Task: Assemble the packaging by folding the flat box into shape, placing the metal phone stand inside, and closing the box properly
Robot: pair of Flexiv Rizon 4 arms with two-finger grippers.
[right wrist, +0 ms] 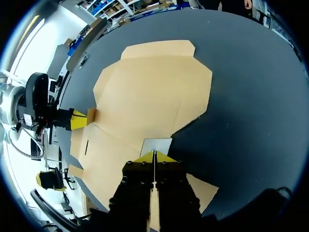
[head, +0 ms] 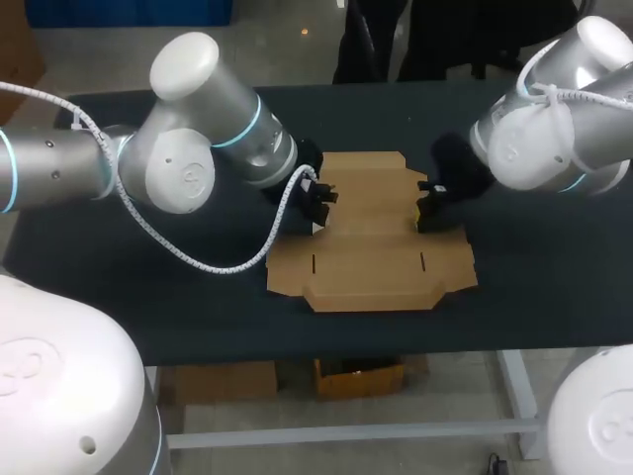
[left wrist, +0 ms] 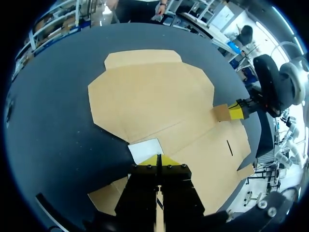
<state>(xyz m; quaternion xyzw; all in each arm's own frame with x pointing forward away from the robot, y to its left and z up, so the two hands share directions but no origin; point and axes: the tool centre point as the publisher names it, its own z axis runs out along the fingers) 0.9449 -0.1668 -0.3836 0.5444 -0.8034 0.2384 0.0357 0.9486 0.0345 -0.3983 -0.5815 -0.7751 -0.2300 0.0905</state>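
A flat brown cardboard box blank (head: 371, 237) lies unfolded in the middle of the dark table. My left gripper (head: 318, 203) is at the blank's left edge, shut on a small side flap (left wrist: 145, 150) that stands up ahead of its yellow tips (left wrist: 158, 160). My right gripper (head: 425, 213) is at the opposite edge, shut on the matching side flap (right wrist: 155, 145) just beyond its tips (right wrist: 154, 157). Each wrist view shows the other gripper pinching its raised flap: right gripper (left wrist: 236, 111), left gripper (right wrist: 78, 119). No metal phone stand is in view.
The dark tabletop (head: 148, 297) surrounds the blank on all sides. The blank's front edge (head: 371, 302) lies close to the table's near edge. Both arms flank the box, the left arm's white cable (head: 227, 265) looping over the table.
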